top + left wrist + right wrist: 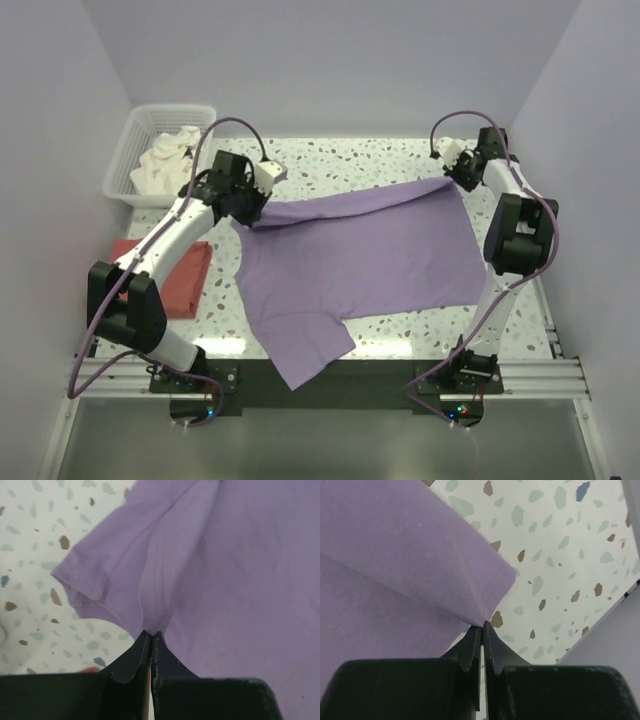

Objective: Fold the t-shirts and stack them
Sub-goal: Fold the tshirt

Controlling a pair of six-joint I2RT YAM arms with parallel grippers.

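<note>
shirt: your purple shirt (pixel 370 255) is spread across the middle of the worktop (pixel 360 160), one sleeve hanging off the near edge between the arm bases.
left tool: your left tool (pixel 151 635) is clamped tight on the shirt's far-left edge, right at a seam by the sleeve. The wrist view shows the tips pinched together with cloth between them.
right tool: the right tool (pixel 483 626) is clenched on the far-right corner, where the hem is doubled over itself.
why held so: you've got both far corners, so the back edge is stretched in a line between the arms. Looks to me like setup for folding that edge toward you.
fold so far: the far strip already lies over the body along a diagonal crease, so I'd call this fold started, not done.
stack: a red folded piece (pixel 180 275) sits at the left by the left arm, probably your stacking spot.
basket: white basket (pixel 125 160) at far left holds white cloth (pixel 165 160), likely more shirts waiting.
watch out: keep both corners level or the fold goes skewed.
</note>
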